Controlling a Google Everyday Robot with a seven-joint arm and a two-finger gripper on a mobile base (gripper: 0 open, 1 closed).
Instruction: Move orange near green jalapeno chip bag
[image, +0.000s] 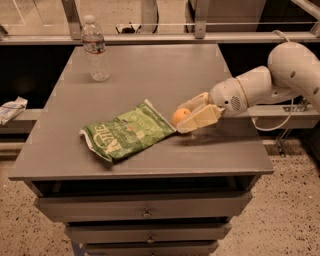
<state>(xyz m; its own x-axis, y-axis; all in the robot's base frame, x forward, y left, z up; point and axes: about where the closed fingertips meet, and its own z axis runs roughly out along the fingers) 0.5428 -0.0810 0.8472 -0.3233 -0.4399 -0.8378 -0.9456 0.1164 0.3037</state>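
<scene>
At the bag's right corner: the orange (180, 116) sits just beside the edge of the chip bag (127, 132); whether the two touch cannot be told.
Gripper position: the gripper (184, 118) is low over the table (150, 70), reaching in from the right side.
Jaws: open around the orange, one finger behind it and one in front.
Height: the orange rests on the table.
Step in hand: judged to be the withdrawal; the orange is close enough to the bag.
Procedure: withdraw to the right.
Caution: a round fruit may roll on release; a light bag may slide if nudged.
Bottle: the water bottle (95, 47) stands well apart at the far left.
</scene>
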